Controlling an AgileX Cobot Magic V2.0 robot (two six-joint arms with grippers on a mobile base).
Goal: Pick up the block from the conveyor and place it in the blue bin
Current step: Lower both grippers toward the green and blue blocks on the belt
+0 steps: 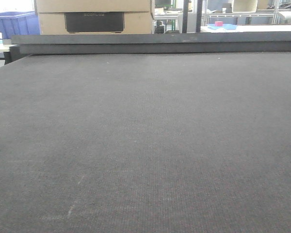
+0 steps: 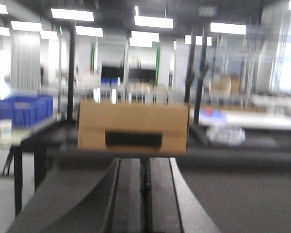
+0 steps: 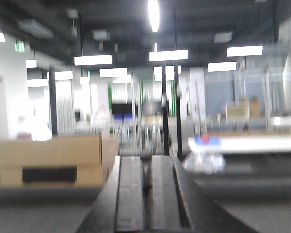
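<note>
Very wide, flat, dark grey woven conveyor belt (image 1: 145, 145) filling the front view, with no block visible on it; hence no direction from either claw to give, no long axis, no nearer arm. Beyond the belt's far edge bar (image 1: 155, 43), up left: deep blue plastic bin (image 1: 12, 22) beside a tan cardboard box (image 1: 94, 14). Black two-fingered left gripper (image 2: 144, 194) pressed together; right gripper (image 3: 146, 194) likewise, though blurred. Claws shown only by the wrist views; whole belt surface only by the front.

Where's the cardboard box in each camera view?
Front: box at top left, beyond the conveyor.
Left wrist: box at centre.
Right wrist: box at lower left.
Shared landmark: the white table to the box's right.
</note>
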